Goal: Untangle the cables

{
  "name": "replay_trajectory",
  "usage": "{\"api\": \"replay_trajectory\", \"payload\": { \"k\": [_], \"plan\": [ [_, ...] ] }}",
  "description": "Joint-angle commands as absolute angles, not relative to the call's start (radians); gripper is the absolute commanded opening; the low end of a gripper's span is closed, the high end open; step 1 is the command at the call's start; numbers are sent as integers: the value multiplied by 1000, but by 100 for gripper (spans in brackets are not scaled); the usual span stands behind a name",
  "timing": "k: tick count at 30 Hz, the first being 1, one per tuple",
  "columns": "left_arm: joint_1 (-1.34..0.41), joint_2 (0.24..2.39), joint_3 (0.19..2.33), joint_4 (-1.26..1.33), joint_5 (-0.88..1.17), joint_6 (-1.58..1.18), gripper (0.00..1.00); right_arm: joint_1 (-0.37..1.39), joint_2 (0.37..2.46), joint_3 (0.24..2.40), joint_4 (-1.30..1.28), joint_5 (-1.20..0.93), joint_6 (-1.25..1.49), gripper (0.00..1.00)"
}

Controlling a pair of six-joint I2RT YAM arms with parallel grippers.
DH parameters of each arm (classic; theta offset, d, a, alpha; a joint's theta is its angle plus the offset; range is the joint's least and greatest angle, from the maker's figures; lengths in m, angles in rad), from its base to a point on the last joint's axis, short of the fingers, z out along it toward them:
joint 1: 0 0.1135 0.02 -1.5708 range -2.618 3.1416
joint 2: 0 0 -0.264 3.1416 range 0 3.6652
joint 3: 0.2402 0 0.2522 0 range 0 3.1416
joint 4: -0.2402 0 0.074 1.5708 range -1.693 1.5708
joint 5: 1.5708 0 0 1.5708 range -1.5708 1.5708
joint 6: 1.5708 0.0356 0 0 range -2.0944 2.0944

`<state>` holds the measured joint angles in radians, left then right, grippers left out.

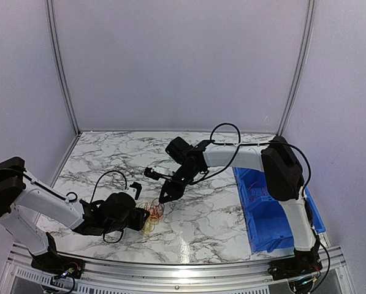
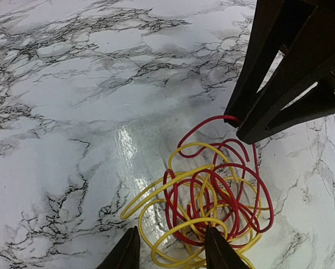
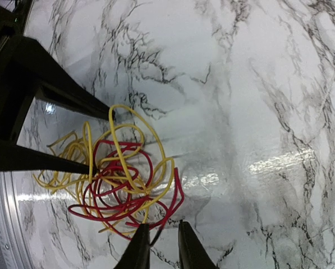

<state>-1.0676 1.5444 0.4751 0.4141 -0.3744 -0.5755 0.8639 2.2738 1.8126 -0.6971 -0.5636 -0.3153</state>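
The cables point(image 1: 153, 214) lie as a small tangled bundle of yellow and red wires on the marble table, between the two grippers. No blue-purple or dark grey wire shows. My left gripper point(image 1: 143, 218) is open at the bundle's left edge. In the left wrist view its fingertips point(image 2: 220, 253) straddle the yellow loops of the bundle point(image 2: 212, 196). My right gripper point(image 1: 164, 197) is low at the bundle's far right edge, narrowly open. In the right wrist view point(image 3: 163, 249) a red wire's dark end point(image 3: 159, 235) lies in the gap beside the left finger, not clamped.
A blue bin point(image 1: 274, 211) lies on the table's right side under the right arm. A small black camera is mounted just behind the left gripper. A metal rail point(image 1: 170, 266) runs along the near edge. White walls close off the back and sides.
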Motion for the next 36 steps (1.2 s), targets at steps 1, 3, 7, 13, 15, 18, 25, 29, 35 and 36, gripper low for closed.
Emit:
{"api": "replay_trajectory", "payload": {
  "k": [1, 3, 7, 13, 15, 18, 25, 29, 35, 36],
  "plan": [
    [-1065, 1531, 497, 408, -376, -561, 42, 864, 2289, 1849, -706, -575, -308, 10],
    [-1064, 1526, 497, 409, -382, -566, 45, 864, 2280, 1843, -703, -574, -308, 5],
    [-1064, 1522, 514, 416, -414, -570, 54, 863, 2243, 1816, -689, -577, -306, 0],
    [-1062, 1557, 573, 448, -452, -566, 58, 863, 2182, 1783, -681, -615, -301, 0],
    [-1059, 1591, 601, 449, -461, -566, 58, 864, 2165, 1770, -674, -619, -299, 0],
    [-1053, 1656, 638, 459, -463, -569, 56, 864, 2151, 1760, -673, -620, -299, 0],
    [-1045, 1772, 694, 490, -474, -580, 45, 861, 2078, 1723, -675, -641, -305, 0],
    [-1045, 1795, 701, 493, -467, -595, 41, 845, 1985, 1706, -683, -698, -329, 0],
    [-1045, 1814, 692, 494, -463, -599, 37, 786, 1813, 1769, -722, -827, -370, 0],
    [-1045, 1817, 690, 493, -462, -599, 36, 775, 1791, 1789, -731, -847, -376, 0]
  ]
}}
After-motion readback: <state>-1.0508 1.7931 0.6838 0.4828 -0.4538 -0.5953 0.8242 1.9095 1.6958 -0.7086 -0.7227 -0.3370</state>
